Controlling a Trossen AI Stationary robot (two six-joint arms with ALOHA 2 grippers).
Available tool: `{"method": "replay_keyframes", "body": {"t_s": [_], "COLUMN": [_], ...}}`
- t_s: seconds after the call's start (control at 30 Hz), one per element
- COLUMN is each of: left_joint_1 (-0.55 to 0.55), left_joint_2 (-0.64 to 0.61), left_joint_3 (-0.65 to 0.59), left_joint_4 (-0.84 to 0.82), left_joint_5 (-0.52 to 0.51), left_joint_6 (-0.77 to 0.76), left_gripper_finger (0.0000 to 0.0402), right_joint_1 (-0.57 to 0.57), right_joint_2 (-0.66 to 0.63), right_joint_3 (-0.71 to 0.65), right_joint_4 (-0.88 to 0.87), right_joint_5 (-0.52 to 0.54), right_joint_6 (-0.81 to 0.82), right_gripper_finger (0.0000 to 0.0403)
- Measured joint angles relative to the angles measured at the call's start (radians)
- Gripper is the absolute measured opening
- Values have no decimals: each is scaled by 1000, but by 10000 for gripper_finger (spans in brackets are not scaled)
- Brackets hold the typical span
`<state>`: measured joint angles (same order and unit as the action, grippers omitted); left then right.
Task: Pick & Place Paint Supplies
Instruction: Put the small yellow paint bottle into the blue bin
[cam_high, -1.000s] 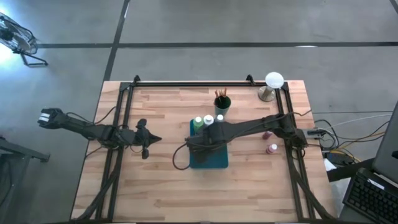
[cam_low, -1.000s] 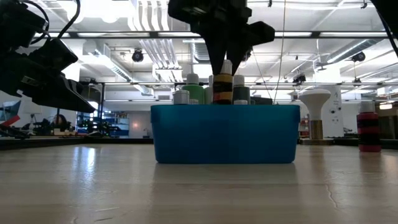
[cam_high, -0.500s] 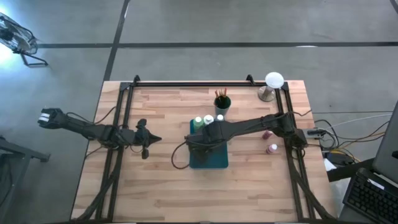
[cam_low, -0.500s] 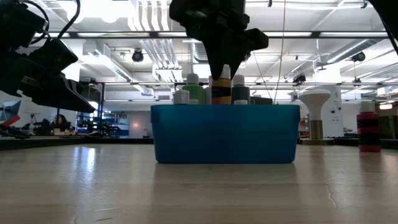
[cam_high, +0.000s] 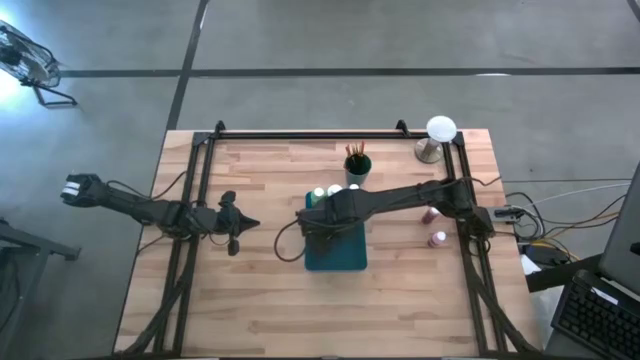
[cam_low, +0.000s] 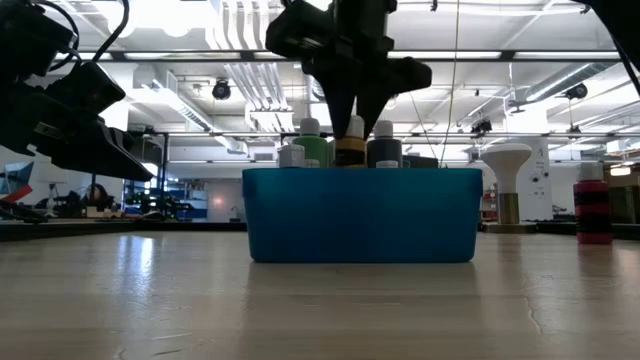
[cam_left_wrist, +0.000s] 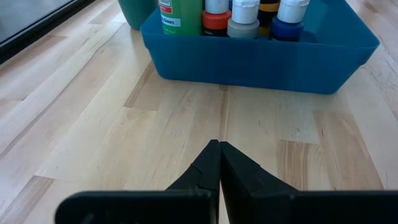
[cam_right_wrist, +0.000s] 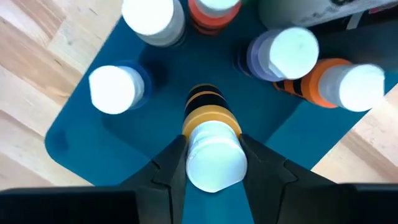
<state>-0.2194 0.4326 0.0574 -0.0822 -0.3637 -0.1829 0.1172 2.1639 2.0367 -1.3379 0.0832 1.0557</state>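
The yellow-and-black bottle has dropped lower into the teal tray since a second ago, right claw still clamped on its white cap. Left of the tray, left claw sits pressed together over the table.

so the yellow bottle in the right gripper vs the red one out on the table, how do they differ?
The yellow-and-black bottle is gripped by its cap in the right gripper, inside the blue bin. The red bottle stands free on the table, outside the bin. Both are upright and white-capped.
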Motion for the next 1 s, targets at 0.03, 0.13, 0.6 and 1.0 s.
{"method": "replay_keyframes", "body": {"t_s": [0.03,0.13,0.6,1.0], "left_joint_1": [0,0,0,0], "left_joint_2": [0,0,0,0], "left_joint_3": [0,0,0,0], "left_joint_4": [0,0,0,0], "left_joint_5": [0,0,0,0], "left_joint_6": [0,0,0,0], "left_gripper_finger": [7,7,7,7], "right_joint_1": [-2,-8,-32,-43], "right_joint_2": [0,0,-1,-1], "right_joint_3": [-7,-24,-63,-115], "right_joint_4": [3,17,81,109], "right_joint_5": [-4,-10,-28,-54], "right_joint_6": [0,-2,-25,-19], "right_gripper_finger": [115,115,115,115]}}
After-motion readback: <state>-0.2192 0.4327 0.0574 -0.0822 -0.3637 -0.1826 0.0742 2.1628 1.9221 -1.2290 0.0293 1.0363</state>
